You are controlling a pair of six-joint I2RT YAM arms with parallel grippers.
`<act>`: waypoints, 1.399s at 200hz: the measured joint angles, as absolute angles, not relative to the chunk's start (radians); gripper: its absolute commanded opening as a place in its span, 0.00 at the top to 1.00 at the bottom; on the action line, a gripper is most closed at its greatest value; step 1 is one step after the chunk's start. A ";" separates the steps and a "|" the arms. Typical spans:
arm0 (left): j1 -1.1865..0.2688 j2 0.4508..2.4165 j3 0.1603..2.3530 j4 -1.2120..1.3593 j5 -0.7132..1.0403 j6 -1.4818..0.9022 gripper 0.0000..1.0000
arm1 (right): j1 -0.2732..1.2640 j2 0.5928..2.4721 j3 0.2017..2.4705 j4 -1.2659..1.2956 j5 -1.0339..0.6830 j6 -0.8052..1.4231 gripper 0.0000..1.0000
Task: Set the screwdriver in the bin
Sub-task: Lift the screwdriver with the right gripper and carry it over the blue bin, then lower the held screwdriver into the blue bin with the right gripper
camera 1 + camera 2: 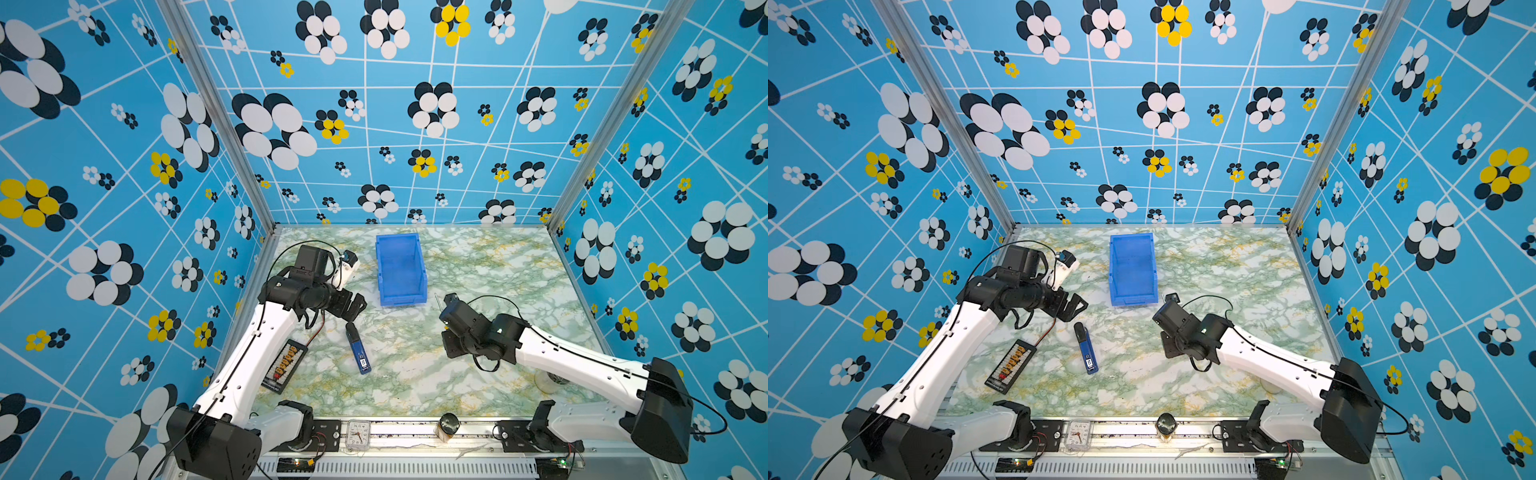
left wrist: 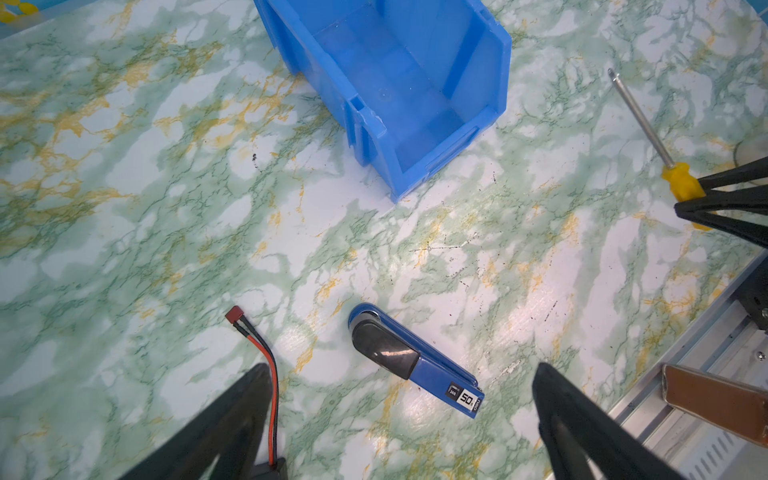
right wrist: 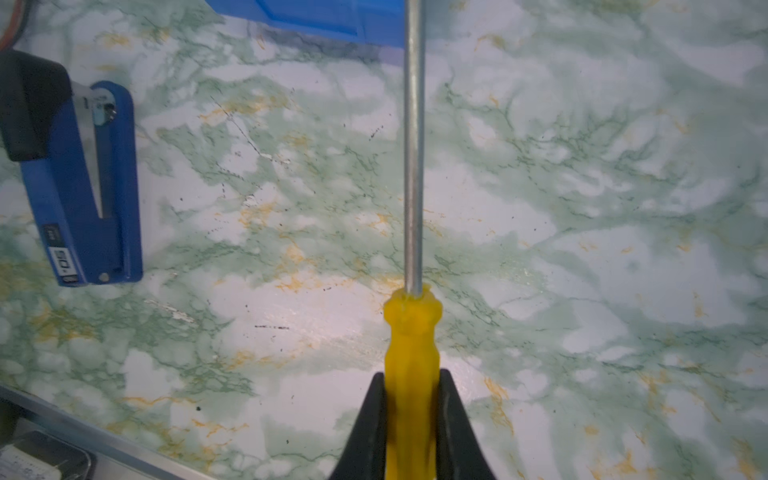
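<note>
The right end effector (image 3: 411, 399) is closed on the yellow handle of the screwdriver (image 3: 412, 332). In the right wrist view its two black fingers (image 3: 370, 415) press the handle from both sides, and the silver shaft runs straight out ahead of the fingertips, clear of the desk (image 3: 582, 249) beneath it. In the left wrist view the same grip shows at the frame edge: the right end effector (image 2: 702, 203) holds the handle, and the screwdriver (image 2: 642, 120) points away from it, its tip free in the air. In a top view the shaft tip (image 1: 437, 300) pokes out just beyond the right end effector's housing.

The bin (image 1: 400, 270) stands upright on the desk, ahead of the right end effector and slightly toward the left arm, near the shaft tip but not touching it. Its lower cut-out lip faces the arms. The bin (image 2: 399, 91) shows nothing inside in the left wrist view. The screwdriver is outside it.

The left end effector (image 2: 399, 415) is open, its fingers (image 2: 582, 424) spread wide above the desk and holding nothing. A blue-and-black stapler (image 2: 411, 361) lies flat on the desk between and just ahead of those fingers. A red-and-black cable (image 2: 262, 353) with a red plug lies beside one finger.
</note>
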State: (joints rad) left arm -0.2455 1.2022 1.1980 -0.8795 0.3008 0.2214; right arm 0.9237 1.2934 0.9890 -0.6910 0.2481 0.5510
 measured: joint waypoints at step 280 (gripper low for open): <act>-0.092 1.058 1.167 -0.899 0.440 0.195 0.01 | 0.722 2.270 2.101 -0.843 0.089 0.407 0.88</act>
State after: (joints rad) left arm -0.0917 1.0576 1.1671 -0.8989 0.4404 0.1951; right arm 0.7219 2.2704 2.1010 -0.8429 0.0895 0.4072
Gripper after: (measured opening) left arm 0.992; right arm 0.172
